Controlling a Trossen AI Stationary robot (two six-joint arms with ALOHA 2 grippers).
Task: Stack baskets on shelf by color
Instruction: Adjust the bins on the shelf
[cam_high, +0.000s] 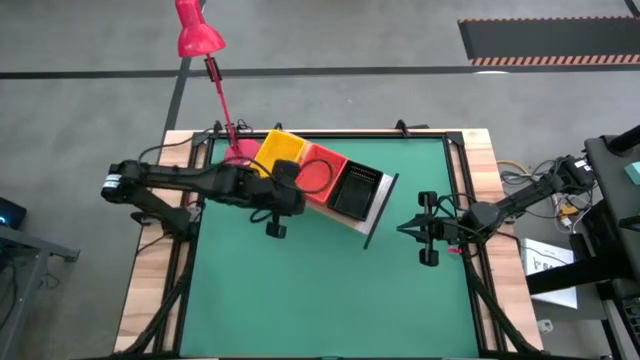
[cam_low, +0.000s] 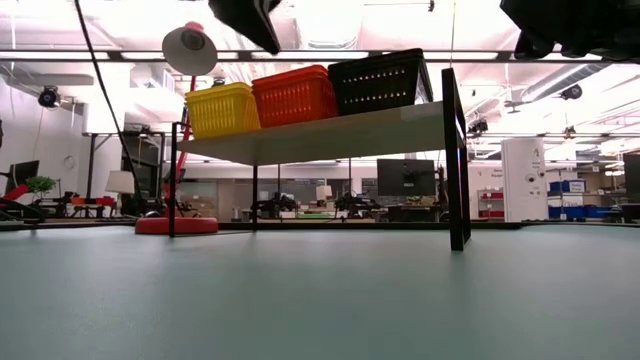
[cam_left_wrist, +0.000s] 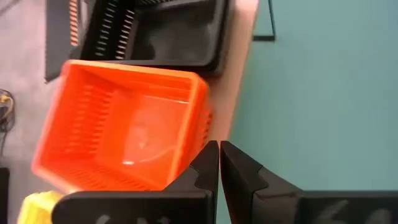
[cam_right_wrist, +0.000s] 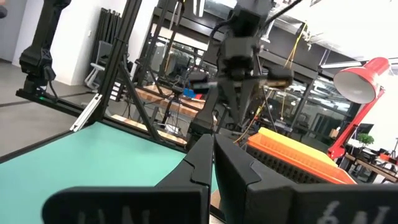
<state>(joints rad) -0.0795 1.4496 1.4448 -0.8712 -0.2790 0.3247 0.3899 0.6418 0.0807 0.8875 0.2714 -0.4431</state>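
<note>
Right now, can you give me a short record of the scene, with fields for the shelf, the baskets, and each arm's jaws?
shelf: the shelf stands angled at the far side of the green mat
baskets: yellow stack, red-orange stack, black stack, side by side on the shelf
left gripper: left gripper near the front of the shelf, jaws shut, empty
right gripper: right gripper just right of the shelf, jaws shut, empty

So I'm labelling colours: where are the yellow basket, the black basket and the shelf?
yellow basket (cam_low: 222, 110), low view, front mesh wall.
black basket (cam_high: 357, 191), high view, inside floor.
shelf (cam_low: 330, 133), low view, plank's underside.
</note>
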